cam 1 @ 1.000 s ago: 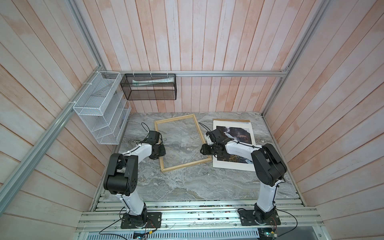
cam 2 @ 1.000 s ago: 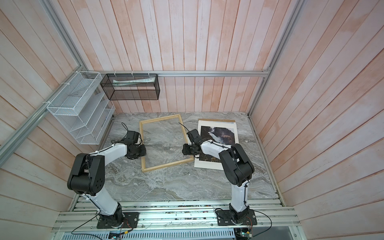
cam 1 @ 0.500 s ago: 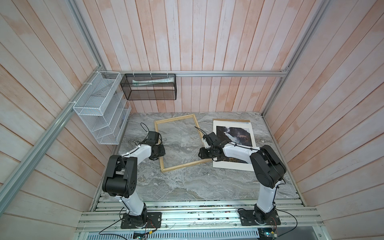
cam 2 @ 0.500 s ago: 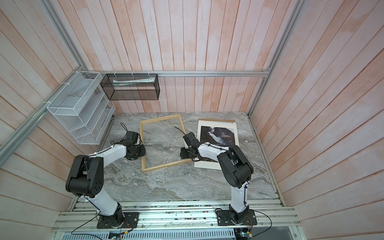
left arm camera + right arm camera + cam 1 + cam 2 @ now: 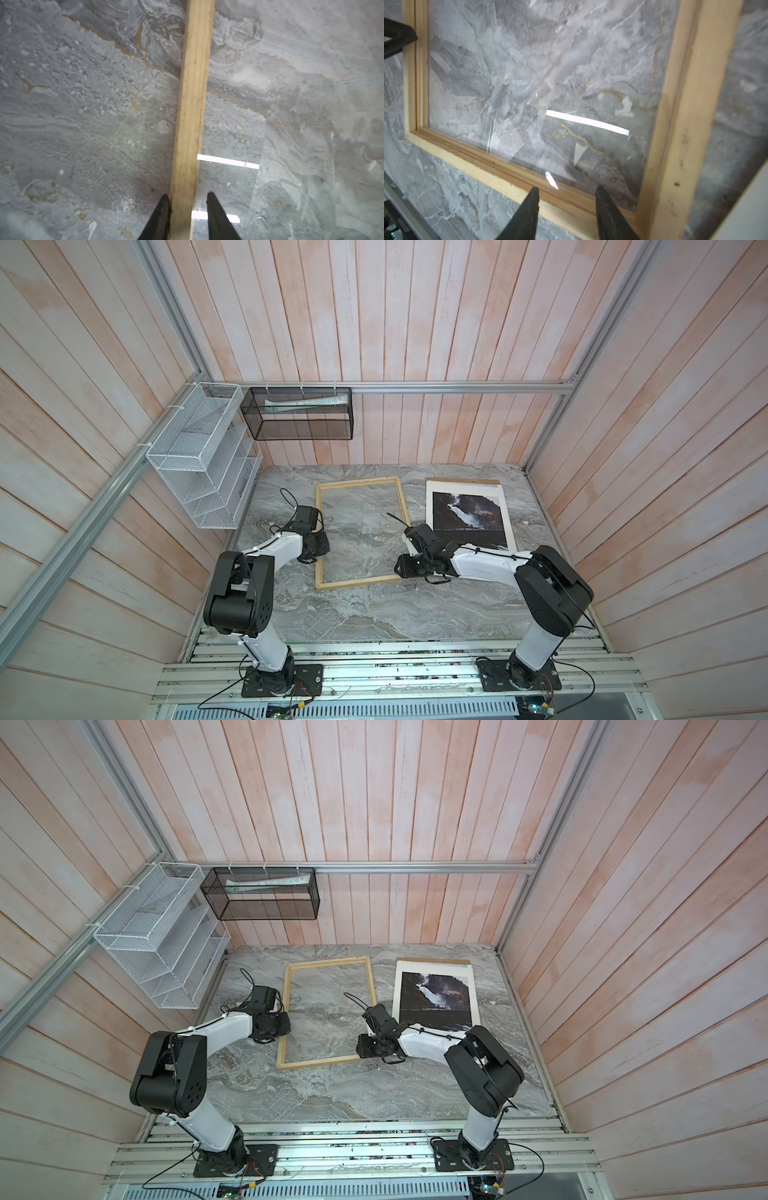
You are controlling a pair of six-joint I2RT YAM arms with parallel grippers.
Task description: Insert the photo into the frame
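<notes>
The frame (image 5: 357, 483) (image 5: 328, 962), thin pale wood round a clear pane, lies flat on the marble table in both top views. The photo (image 5: 469, 522) (image 5: 436, 998) lies face up to its right, apart from it. My left gripper (image 5: 320, 545) (image 5: 284, 1025) (image 5: 188, 195) straddles the frame's left rail (image 5: 195, 83); one finger touches the rail's outer side, the other stands off over the pane. My right gripper (image 5: 401, 570) (image 5: 362, 1048) (image 5: 568, 189) hangs open over the frame's near rail, close to the near right corner (image 5: 654, 212), holding nothing.
A brown backing panel (image 5: 461, 481) shows under the photo's far edge. A white wire rack (image 5: 199, 460) hangs on the left wall and a black mesh basket (image 5: 299, 414) on the back wall. Aluminium rails (image 5: 374, 645) run along the table's front edge.
My right gripper has moved from beside the photo's left edge toward the front, to the frame's near right corner. The left gripper's jaws have narrowed a little round the left rail.
</notes>
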